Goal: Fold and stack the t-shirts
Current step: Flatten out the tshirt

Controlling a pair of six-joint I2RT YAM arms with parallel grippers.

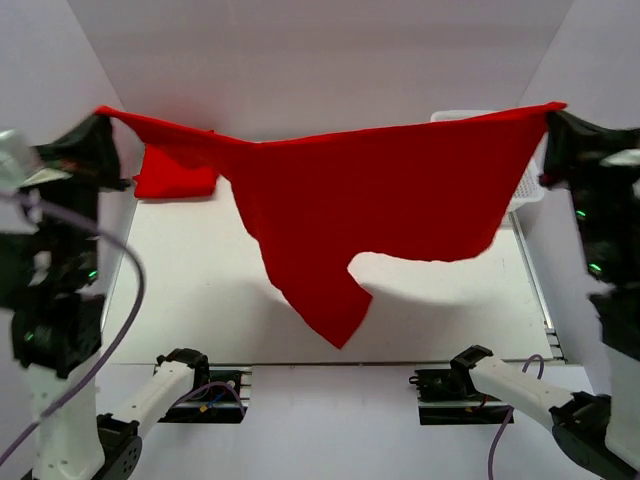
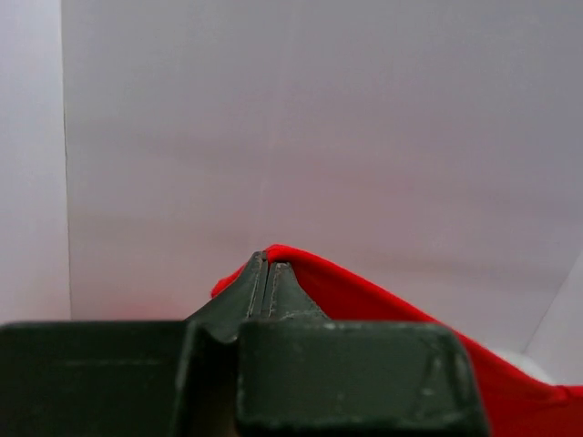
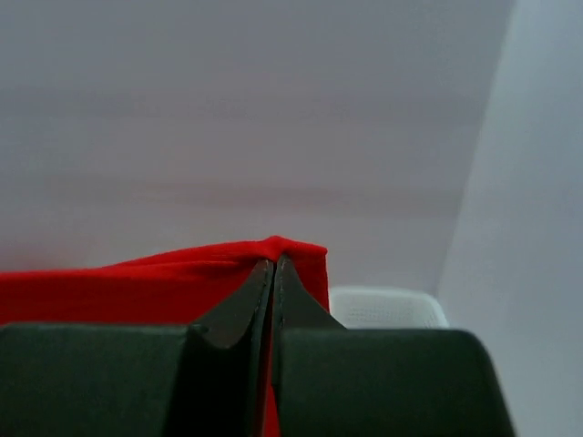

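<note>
1. The left gripper [image 2: 266, 264] is shut tight on one shirt [image 1: 380, 190] corner, and the right gripper [image 3: 274, 264] on the opposite corner.
2. The shirt is held taut in the air from 10 to 2 o'clock between the grippers, drooping over the table [image 1: 200, 310].
3. A second shirt [image 1: 175, 175] lies folded at 10 o'clock, nearer the left gripper.

I saw my left gripper's dark fingers [image 2: 266, 289] pressed together on a fold of bright red soft cloth t-shirt [image 2: 383, 305].
</note>
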